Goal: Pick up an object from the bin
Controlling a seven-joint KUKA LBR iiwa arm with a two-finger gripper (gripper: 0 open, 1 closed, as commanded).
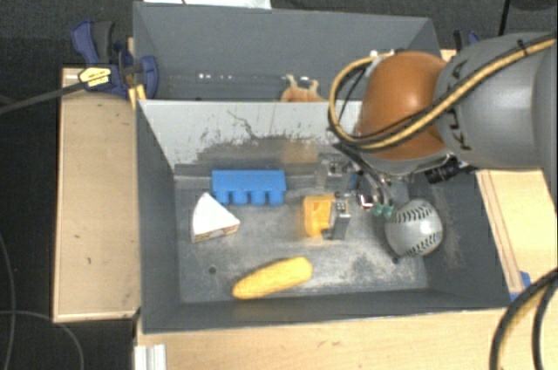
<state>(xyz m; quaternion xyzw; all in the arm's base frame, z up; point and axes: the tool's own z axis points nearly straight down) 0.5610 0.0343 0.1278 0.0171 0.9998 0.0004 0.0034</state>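
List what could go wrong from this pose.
1. The gripper is at the right edge of the small yellow block, not centred on it, so a grasp here may just shove the block aside.
2. The grey ball lies close beside the wrist and could be knocked and roll.
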